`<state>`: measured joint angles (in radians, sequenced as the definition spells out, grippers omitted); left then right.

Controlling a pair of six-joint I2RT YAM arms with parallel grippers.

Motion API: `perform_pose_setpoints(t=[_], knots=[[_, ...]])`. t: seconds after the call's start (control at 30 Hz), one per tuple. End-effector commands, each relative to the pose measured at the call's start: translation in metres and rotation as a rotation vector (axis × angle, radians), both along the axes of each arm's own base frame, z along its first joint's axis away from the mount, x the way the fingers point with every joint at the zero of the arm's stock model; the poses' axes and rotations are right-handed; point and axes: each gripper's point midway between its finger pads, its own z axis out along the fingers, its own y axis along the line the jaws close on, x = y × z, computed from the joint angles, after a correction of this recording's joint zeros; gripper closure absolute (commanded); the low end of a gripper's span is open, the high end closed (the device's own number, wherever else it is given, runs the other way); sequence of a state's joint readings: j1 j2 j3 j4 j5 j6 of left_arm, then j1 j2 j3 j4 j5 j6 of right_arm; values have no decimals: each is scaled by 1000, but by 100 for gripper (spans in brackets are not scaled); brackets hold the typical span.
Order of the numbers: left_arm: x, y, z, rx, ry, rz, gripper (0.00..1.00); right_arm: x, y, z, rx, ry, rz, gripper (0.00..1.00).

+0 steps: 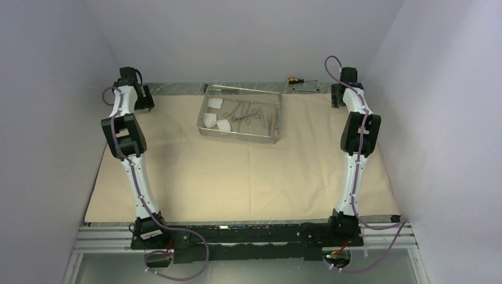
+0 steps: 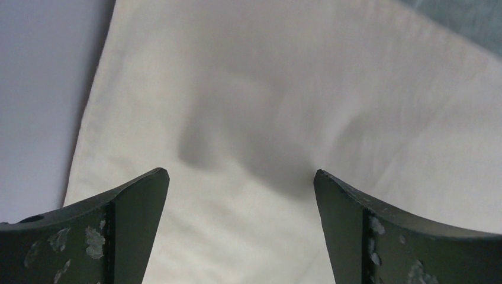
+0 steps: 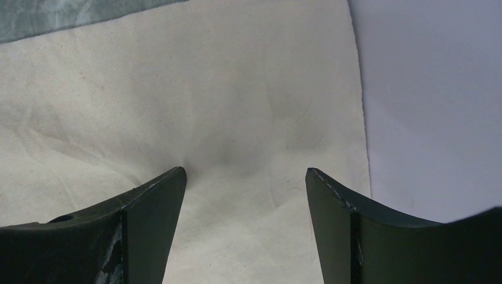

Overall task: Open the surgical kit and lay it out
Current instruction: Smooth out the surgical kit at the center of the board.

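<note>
The beige wrap cloth point(image 1: 237, 177) lies spread flat over the table. On its far middle stands the steel wire-mesh tray point(image 1: 202, 118). In the tray are three white gauze pads point(image 1: 210, 120) at the left, ring-handled clamps point(image 1: 243, 112) in the middle and slim tweezers point(image 1: 270, 118) at the right. My left gripper point(image 1: 147, 102) hangs over the cloth's far left corner, open and empty; the left wrist view shows only cloth point(image 2: 284, 89) between the jaws of this gripper point(image 2: 240, 174). My right gripper point(image 1: 336, 97) is over the far right corner, open point(image 3: 245, 171), just above the cloth point(image 3: 177, 89).
A yellow-handled screwdriver point(image 1: 293, 79) lies beyond the cloth at the far edge, next to a grey metal piece point(image 1: 306, 87). Walls stand close on the left point(image 2: 41, 89) and right point(image 3: 432, 89). A bare grey-green table strip point(image 3: 59, 15) runs behind the cloth.
</note>
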<state>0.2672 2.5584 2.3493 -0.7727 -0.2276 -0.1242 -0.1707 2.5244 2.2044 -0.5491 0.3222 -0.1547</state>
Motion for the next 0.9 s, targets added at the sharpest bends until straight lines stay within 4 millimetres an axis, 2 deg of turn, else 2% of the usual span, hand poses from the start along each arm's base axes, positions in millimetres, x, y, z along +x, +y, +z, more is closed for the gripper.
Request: perform_pose_setpoints(t=[0.0,0.07,0.1,0.13,0.23,0.3,0.4,0.7,0.87], knots=[[-2,-16,106,-53,-211,-61,1,2,5,53,42,-82,-7,22],[-13,-21,110,-74,-208,-52,1,1,7,53,51,-83,-9,22],[-21,-24,106,-84,-193,-43,3,0,8,53,55,-82,-10,22],[-31,-26,95,-96,-158,-25,5,0,8,54,56,-83,-12,22],[-53,-34,72,-146,-101,11,22,-1,8,55,56,-85,-12,22],[-68,-42,56,-181,-52,30,39,-1,8,57,55,-90,-9,22],[-89,-46,36,-205,14,65,49,-2,8,57,54,-90,-8,23],[-125,-33,-4,-163,150,110,52,-10,6,44,48,-57,-19,23],[-158,-15,-26,-88,257,172,52,-15,1,36,31,-33,-36,23]])
